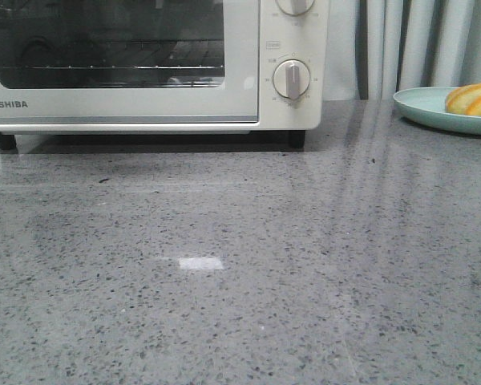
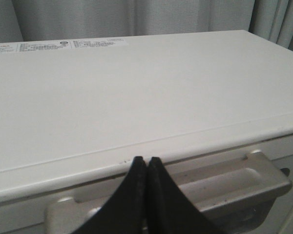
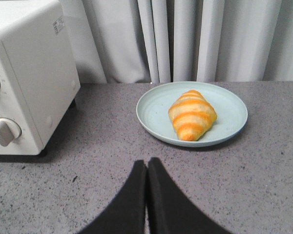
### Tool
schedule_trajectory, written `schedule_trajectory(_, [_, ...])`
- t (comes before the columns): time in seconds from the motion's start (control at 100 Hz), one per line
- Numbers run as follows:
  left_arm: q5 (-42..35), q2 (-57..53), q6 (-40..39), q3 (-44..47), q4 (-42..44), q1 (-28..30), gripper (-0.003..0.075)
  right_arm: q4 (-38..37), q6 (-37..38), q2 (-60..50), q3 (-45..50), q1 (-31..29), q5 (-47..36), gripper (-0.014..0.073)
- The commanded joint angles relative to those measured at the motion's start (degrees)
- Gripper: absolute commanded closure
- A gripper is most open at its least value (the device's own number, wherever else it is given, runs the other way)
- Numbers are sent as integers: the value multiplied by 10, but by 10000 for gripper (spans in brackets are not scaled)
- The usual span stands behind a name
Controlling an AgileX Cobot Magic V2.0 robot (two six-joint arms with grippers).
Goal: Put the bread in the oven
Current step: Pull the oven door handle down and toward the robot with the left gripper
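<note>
The bread (image 3: 191,114), a golden-orange roll with cream stripes, lies on a pale blue plate (image 3: 233,105); the front view shows it at the far right edge (image 1: 474,99). The cream-white oven (image 1: 144,104) stands at the back left with its glass door closed. My left gripper (image 2: 146,161) is shut and empty, hovering just above the oven's top front edge, over the door handle (image 2: 244,178). Above the grey table, short of the plate, my right gripper (image 3: 146,162) is shut with nothing in it. Neither gripper shows in the front view.
Round dial knobs (image 1: 292,79) sit on the oven's right panel. Grey curtains (image 1: 417,40) hang behind the table. The speckled grey tabletop (image 1: 240,273) stretches in front of the oven.
</note>
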Motion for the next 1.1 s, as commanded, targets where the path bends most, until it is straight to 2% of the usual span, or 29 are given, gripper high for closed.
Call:
schedule_trajectory(0.0, [-4,-3,0,-13,-3,-3,741,-4,-6,6,-21,0,-26,653])
schedule_trajectory(0.12, [43,-5,1,-13,-3,-3,741,-4,-6,6,-21,0,-4,652])
schedule_trajectory(0.26, [144,-18,4,-13,-3,-3,742,-4,-6,6,-21,0,16,653])
schedule_trajectory(0.35, [226,-24,4,-13,-3,-3,742,0,-6,6,-21,0,17,652])
schedule_trajectory(0.57, [353,-24,4,-12,-3,-3,742,14,-6,6,-21,0,-3,652])
schedule_trajectory(0.8, [410,-24,4,-11,15,-3,742,21,-6,6,-21,0,-22,652])
schedule_trajectory(1.09, [402,-24,4,50,52,-3,742,22,-6,6,-21,0,-22,653])
